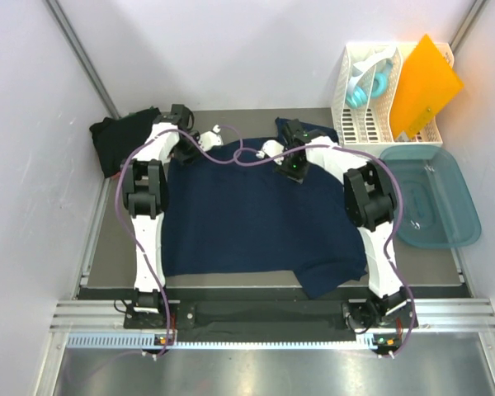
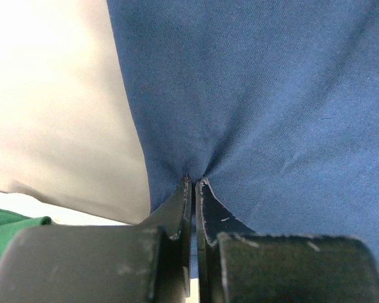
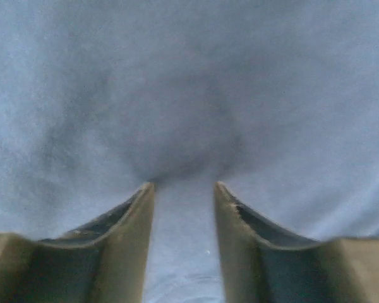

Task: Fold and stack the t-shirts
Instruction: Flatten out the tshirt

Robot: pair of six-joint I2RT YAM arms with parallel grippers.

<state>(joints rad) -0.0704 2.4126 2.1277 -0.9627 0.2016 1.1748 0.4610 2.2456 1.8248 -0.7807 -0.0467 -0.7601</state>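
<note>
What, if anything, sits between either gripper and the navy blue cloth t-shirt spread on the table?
Nothing visible does. The left gripper is shut on an edge of the navy blue cloth t-shirt; the right gripper presses its fingertips onto the same cloth, jaws apart with fabric bunching between them.

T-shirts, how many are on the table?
2 that I can tell apart. The navy t-shirt lies spread across the middle of the table. A dark heap sits at the far left corner; it may hide more shirts.
</note>
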